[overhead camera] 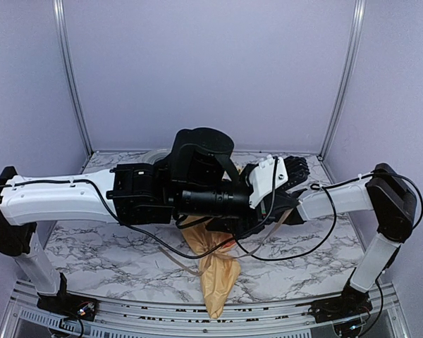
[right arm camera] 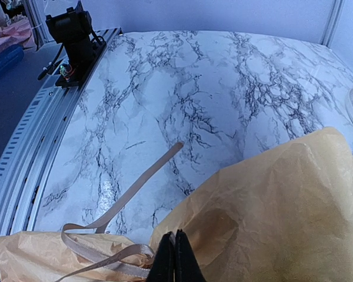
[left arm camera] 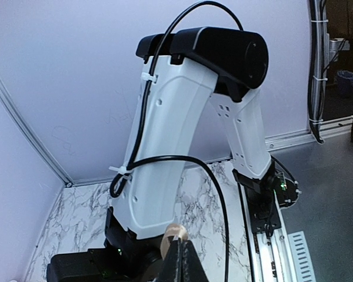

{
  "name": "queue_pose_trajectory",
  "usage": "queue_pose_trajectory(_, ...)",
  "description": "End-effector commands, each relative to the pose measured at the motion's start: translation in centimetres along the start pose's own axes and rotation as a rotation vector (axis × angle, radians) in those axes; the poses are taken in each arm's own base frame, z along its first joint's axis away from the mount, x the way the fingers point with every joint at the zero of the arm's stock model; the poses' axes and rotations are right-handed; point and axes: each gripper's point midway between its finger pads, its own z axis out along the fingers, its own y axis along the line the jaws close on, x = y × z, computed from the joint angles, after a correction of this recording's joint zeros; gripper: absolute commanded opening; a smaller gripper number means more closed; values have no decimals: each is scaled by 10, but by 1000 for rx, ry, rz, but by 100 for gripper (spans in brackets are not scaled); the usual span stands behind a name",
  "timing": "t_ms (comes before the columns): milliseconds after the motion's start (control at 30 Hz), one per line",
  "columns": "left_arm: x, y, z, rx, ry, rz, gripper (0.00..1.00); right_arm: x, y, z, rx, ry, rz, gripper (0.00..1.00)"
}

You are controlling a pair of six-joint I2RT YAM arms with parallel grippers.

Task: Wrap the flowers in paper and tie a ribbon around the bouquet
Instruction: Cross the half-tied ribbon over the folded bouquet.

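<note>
- The left gripper (left arm camera: 179,247) is pressed closed, with a bit of beige ribbon (left arm camera: 173,230) poking out at its tips
- The right gripper (right arm camera: 175,242) is closed too, just above the bouquet (right arm camera: 282,200); the ribbon runs up to its fingers, but whether it is pinched there I can't tell
- The bouquet lies on the marble table (right arm camera: 223,76) beneath both crossed arms, with its narrow end toward the near edge

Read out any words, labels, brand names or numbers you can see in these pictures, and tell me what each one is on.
No text can be read in any view.
The white arm, the paper, the ribbon and the marble table show no print.
Any marking on the arm base is too small to make out.
</note>
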Motion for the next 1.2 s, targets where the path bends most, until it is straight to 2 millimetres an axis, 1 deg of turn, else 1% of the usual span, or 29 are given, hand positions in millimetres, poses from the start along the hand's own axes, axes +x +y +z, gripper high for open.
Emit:
queue_pose_trajectory(0,-18,34,7,-145,-51,46,0,-18,-5,-6,2,-47,-30,0)
queue_pose_trajectory(67,-9,36,11,-149,-41,44,0,-18,-4,-6,-5,-49,-29,0)
queue_pose_trajectory(100,0,34,14,-142,-24,46,0,-19,-4,-6,-5,-49,-28,0)
queue_pose_trajectory(167,24,24,21,-108,11,39,0,-19,-4,-7,-6,-46,-29,0)
queue_pose_trajectory(233,53,8,26,-50,45,17,0,-18,-4,-7,-5,-42,-33,0)
queue_pose_trajectory(267,64,-1,27,-14,52,9,0,-18,-4,-7,-6,-40,-33,0)
queue_pose_trajectory(300,77,-13,26,36,58,-2,0,-18,-4,-8,-6,-40,-33,0)
queue_pose_trajectory(333,80,-24,23,79,31,-5,0,-19,-4,-8,-5,-40,-34,0)
queue_pose_trajectory(400,96,-45,14,166,11,-15,0,-19,-4,-9,-8,-41,-39,0)
queue_pose_trajectory(467,109,-60,10,230,14,-25,0,-19,-3,-9,-12,-40,-40,0)
queue_pose_trajectory(500,116,-64,12,244,31,-34,0,-18,-3,-9,-13,-36,-41,0)
queue_pose_trajectory(667,155,-64,26,216,123,-46,0,-19,-3,-9,-14,-32,-43,0)
queue_pose_trajectory(733,166,-66,28,219,145,-43,0,-19,-3,-10,-12,-29,-45,0)
queue_pose_trajectory(800,181,-67,31,220,187,-30,0,-19,-4,-10,-7,-25,-44,0)
queue_pose_trajectory(867,199,-73,33,254,246,-17,0,-18,-5,-10,-4,-19,-44,0)
queue_pose_trajectory(900,206,-73,36,252,271,-10,0,-18,-5,-10,-5,-17,-45,0)
queue_pose_trajectory(933,219,-74,37,254,324,-12,0,-19,-5,-10,-4,-18,-48,0)
queue_pose_trajectory(1000,236,-72,42,245,392,-1,0,-19,-5,-10,-5,-19,-49,0)
queue_pose_trajectory(1067,244,-72,45,245,422,6,0,-19,-6,-10,-3,-18,-48,0)
queue_pose_trajectory(1100,245,-69,46,233,422,5,0,-19,-5,-9,-5,-17,-48,0)
queue_pose_trajectory(1167,243,-58,49,182,413,2,0,-20,-6,-10,-3,-17,-49,0)
